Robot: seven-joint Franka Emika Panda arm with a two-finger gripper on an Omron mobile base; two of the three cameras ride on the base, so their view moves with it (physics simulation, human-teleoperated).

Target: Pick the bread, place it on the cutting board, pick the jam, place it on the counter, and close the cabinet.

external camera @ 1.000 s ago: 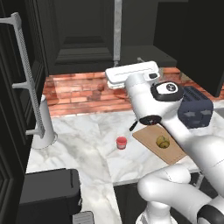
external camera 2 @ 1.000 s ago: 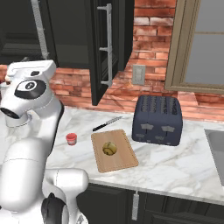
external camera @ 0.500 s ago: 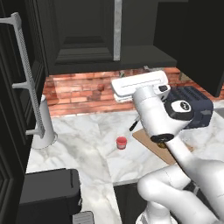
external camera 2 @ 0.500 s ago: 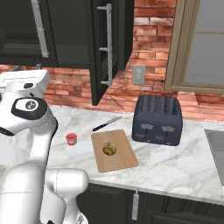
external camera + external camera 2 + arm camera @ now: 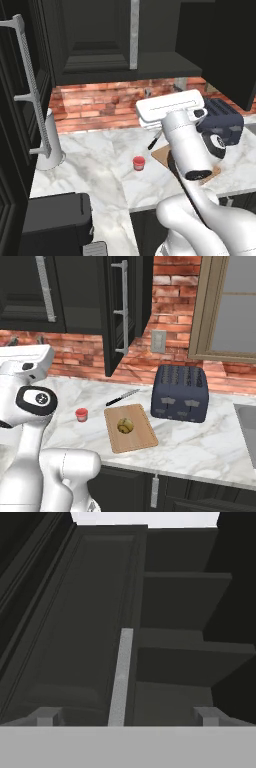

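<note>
Cabinet [image 5: 120, 311]: door ajar over the worktop [image 5: 200, 441], vertical handle [image 5: 120, 677] dead ahead between the tips of the wide, empty claw [image 5: 127, 716]; bread [image 5: 124, 426] on cutting board [image 5: 131, 427], jam [image 5: 81, 415] on worktop just left of it.

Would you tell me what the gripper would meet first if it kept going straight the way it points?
Most likely the cabinet: the gripper points at its black panelled door, with the silver bar handle almost centred between the open fingertips. The handle would probably be touched first, though depth is unclear.
</note>
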